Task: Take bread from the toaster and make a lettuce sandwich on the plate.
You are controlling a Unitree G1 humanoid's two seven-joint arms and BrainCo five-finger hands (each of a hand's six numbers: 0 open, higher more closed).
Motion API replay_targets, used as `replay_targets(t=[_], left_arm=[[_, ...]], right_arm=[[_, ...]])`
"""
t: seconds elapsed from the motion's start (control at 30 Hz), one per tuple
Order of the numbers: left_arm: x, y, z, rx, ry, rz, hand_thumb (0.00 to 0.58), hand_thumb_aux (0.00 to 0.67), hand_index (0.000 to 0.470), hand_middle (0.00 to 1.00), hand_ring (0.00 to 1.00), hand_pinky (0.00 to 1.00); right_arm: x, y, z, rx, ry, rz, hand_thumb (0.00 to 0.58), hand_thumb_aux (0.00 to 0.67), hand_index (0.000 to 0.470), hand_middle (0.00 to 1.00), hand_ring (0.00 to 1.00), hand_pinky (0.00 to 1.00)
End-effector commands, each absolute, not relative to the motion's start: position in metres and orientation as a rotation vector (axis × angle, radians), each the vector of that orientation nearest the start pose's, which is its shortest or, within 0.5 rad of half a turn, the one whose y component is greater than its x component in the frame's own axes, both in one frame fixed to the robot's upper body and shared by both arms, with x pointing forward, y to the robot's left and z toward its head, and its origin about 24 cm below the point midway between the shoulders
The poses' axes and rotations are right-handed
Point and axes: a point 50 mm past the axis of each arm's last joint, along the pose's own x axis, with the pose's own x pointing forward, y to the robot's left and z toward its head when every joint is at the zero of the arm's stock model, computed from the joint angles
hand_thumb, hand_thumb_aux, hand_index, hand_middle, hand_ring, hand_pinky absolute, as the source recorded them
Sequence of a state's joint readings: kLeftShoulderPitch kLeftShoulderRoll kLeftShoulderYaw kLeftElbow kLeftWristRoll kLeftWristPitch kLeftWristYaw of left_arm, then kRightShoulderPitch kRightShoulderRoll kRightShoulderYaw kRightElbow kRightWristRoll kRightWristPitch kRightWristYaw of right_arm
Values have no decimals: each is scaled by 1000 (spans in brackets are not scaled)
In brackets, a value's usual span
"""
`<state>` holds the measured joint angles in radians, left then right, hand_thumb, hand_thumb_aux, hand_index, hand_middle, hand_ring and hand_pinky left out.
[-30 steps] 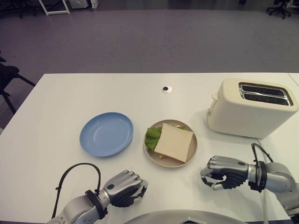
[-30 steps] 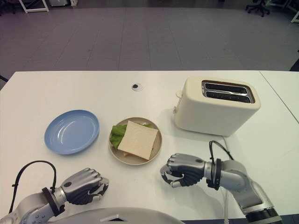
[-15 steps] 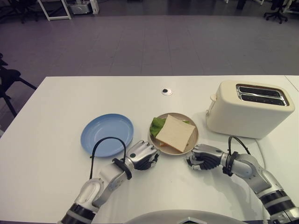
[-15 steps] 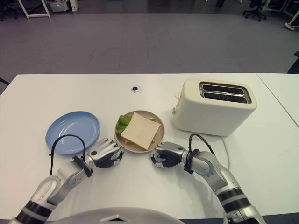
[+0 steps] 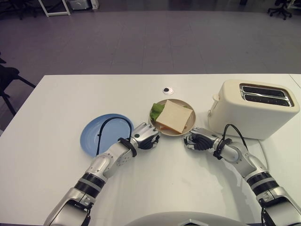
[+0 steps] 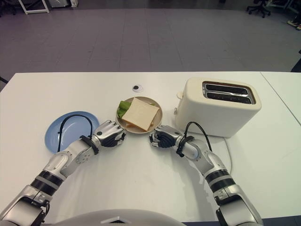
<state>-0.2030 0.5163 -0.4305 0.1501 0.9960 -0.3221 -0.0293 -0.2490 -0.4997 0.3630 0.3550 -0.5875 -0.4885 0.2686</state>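
While both hands move forward, curled, just over the table (image 5: 56, 103), the sandwich (image 5: 173, 118) lies assembled on the tan plate (image 5: 170, 134), which stands between the blue plate (image 5: 96, 136) and the toaster (image 5: 254, 110). The left hand (image 5: 145, 137) is just beside the plate's near-left rim, fingers folded into a loose fist and holding nothing. The right hand (image 5: 197, 140) is just beside the near-right rim in the same folded posture, also empty. Whether either hand touches the rim cannot be determined.

Sandwich condition: a top slice (image 5: 176, 114) of white bread lies flat and covers most of the plate. Lettuce (image 5: 155, 111) protrudes from under its left edge. The toaster slots appear dark, with no bread standing above them.

Handling assessment: the bread is judged light, soft and easily dented, and excessive finger pressure will likely crush it. The lettuce is judged limp and slippery, so the top slice may slide if the plate tilts or stops abruptly. The plate appears rigid and smooth, so it should slide readily on the table under a light push.

Recommended hold: do not grasp the sandwich. Contact the plate at opposite points of its rim, one hand per side, and keep it level.
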Motion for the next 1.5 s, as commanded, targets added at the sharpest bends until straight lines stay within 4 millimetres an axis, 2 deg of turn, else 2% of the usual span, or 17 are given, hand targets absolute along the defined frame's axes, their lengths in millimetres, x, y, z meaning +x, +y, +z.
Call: replay_targets(t=[0.03,0.07,0.1,0.13,0.17,0.23,0.3,0.4,0.43,0.53,0.6,0.77,1.03,1.5], left_arm=[[227,125,46,1403,-396,-725,474,384,269,1000,1000,1000],[212,122,58,1331,-424,-716,261,173,122,1000,1000,1000],[198,120,69,1268,-444,-708,71,42,29,737,737,737],[183,120,79,1215,-453,-695,0,0,0,39,39,39],[172,122,85,1178,-450,-688,0,0,0,0,0,0],[153,131,90,1118,-415,-645,0,0,0,0,0,0],[142,138,91,1000,-380,-567,0,0,0,0,0,0],[150,158,89,586,-361,-319,0,0,0,0,0,0],[154,163,87,494,-360,-282,0,0,0,0,0,0],[161,164,87,310,-387,-302,0,0,0,0,0,0],[160,160,85,229,-396,-342,0,0,0,0,0,0],[157,149,78,169,-404,-444,0,0,0,0,0,0],[154,153,84,39,-460,-525,0,0,0,0,0,0],[150,148,84,-12,-483,-602,0,0,0,0,0,0]], right_arm=[[256,-174,35,-1080,-164,762,237,155,109,400,400,400],[250,-181,44,-1025,-188,742,0,0,0,290,290,290],[244,-188,52,-966,-202,725,0,0,0,220,220,220],[238,-198,61,-899,-210,697,0,0,0,98,98,98],[232,-207,67,-846,-215,678,0,0,0,82,82,82],[216,-218,75,-714,-221,697,0,0,0,78,78,78],[207,-217,77,-588,-229,732,0,0,0,82,82,82],[204,-190,81,-340,-308,757,0,0,0,35,35,35],[202,-181,82,-332,-337,772,0,0,0,31,31,31],[199,-172,81,-279,-373,757,0,0,0,0,0,0],[201,-171,80,-149,-375,729,0,0,0,0,0,0],[208,-176,83,-7,-381,698,0,0,0,0,0,0],[203,-171,88,-21,-458,719,0,0,0,0,0,0],[207,-179,90,27,-481,671,0,0,0,0,0,0]])
